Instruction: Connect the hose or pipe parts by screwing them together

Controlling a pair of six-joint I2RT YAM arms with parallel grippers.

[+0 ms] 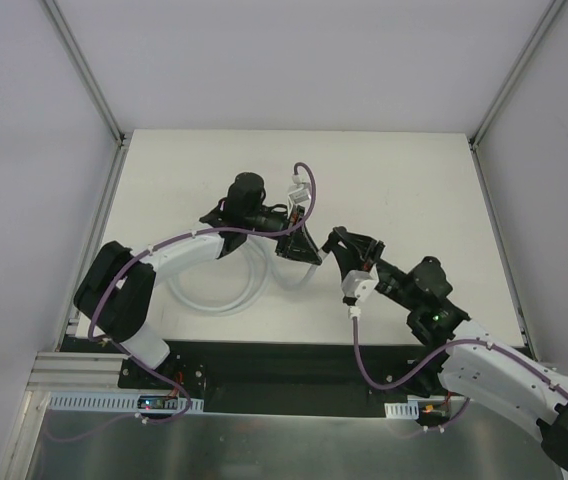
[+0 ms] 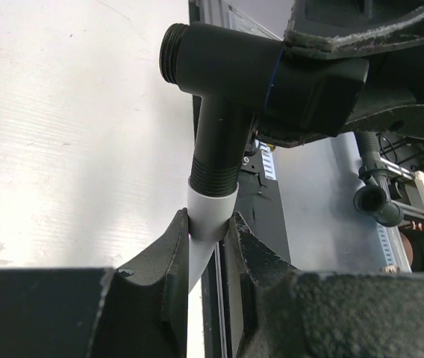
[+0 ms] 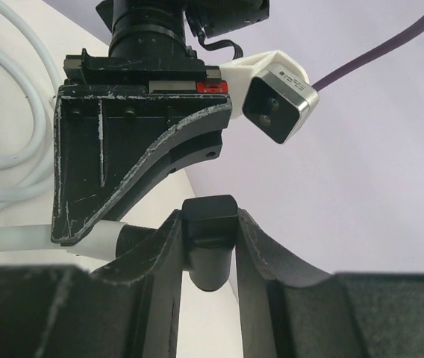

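In the left wrist view my left gripper (image 2: 210, 224) is shut on the white hose (image 2: 212, 212) just below its end. That end meets the threaded leg of the black T-shaped connector (image 2: 223, 119). The connector's other arm sits between the fingers of my right gripper (image 3: 208, 220), which is shut on the black connector (image 3: 208, 242). In the right wrist view the hose (image 3: 18, 239) runs in from the left under the left gripper's fingers (image 3: 122, 164). From above, both grippers meet mid-table, the left gripper (image 1: 299, 248) beside the right gripper (image 1: 336, 245). The rest of the hose (image 1: 226, 298) lies coiled on the table.
Purple cables (image 1: 309, 190) arc over the left wrist, and another cable (image 1: 359, 345) runs from the right wrist. A black base strip (image 1: 284, 365) lies along the near edge. Grey walls and metal posts (image 1: 89, 75) close in the white table (image 1: 414, 190).
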